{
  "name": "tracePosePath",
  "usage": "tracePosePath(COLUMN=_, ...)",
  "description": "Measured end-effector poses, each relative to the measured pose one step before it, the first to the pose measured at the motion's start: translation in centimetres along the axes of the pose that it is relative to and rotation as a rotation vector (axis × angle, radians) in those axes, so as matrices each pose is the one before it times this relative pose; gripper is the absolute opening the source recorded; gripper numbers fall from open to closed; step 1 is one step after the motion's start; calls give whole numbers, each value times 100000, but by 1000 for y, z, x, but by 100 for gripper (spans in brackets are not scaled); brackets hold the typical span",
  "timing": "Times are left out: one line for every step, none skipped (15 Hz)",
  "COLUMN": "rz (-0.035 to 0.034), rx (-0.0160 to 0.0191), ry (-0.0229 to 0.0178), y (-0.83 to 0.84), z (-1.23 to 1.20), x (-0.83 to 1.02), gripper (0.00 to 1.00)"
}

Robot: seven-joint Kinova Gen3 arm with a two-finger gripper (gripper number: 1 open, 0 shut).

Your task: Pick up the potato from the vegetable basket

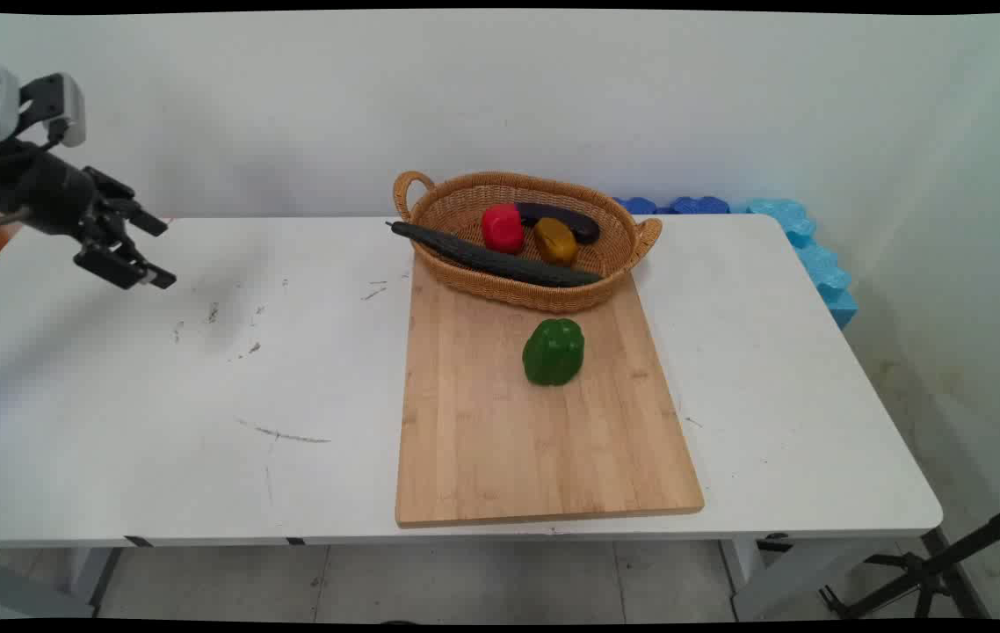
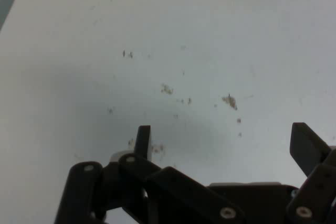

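Well, gripper [image 1: 153,254] wide open, empty, over table [image 1: 201,396] left; cucumber [image 1: 496,255] lies diagonally across basket [image 1: 465,198].

A white worktop [image 1: 157,422] stood against a pale wall, its surface marked with small dark scuffs and scratches. A rectangular wooden cutting board [image 1: 544,440] lay flat on it, its near edge close to the worktop's front edge. A woven wicker basket [image 1: 465,207] with two handles sat at the board's far end, partly overlapping it. The scuff marks lay left of the board. Blue foam pieces [image 1: 816,255] lined the worktop's edges beyond and right of the board.
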Motion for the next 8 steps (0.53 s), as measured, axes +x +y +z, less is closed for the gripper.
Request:
tracePosePath(rz=1049, rx=-145, ry=170, y=-8, z=184, x=610, gripper=100)
tracePosePath(rz=1278, rx=-110, ry=324, y=-16, z=254, x=784, gripper=100)
tracePosePath(rz=1197, rx=-196, ry=354, y=-29, z=300, x=767, gripper=100)
tracePosePath(rz=857, rx=-153, ry=233, y=-21, z=244, x=559, gripper=100)
tracePosePath(rz=1240, rx=-209, ry=445, y=-12, z=386, x=849, gripper=100)
tracePosePath(rz=1601, rx=-366, ry=446, y=-59, z=581, x=1119, gripper=100)
tracePosePath(rz=1730, rx=-233, ry=587, y=-36, z=630, x=1191, gripper=100)
tracePosePath(rz=1389, rx=-165, ry=647, y=-22, z=578, x=1066, gripper=100)
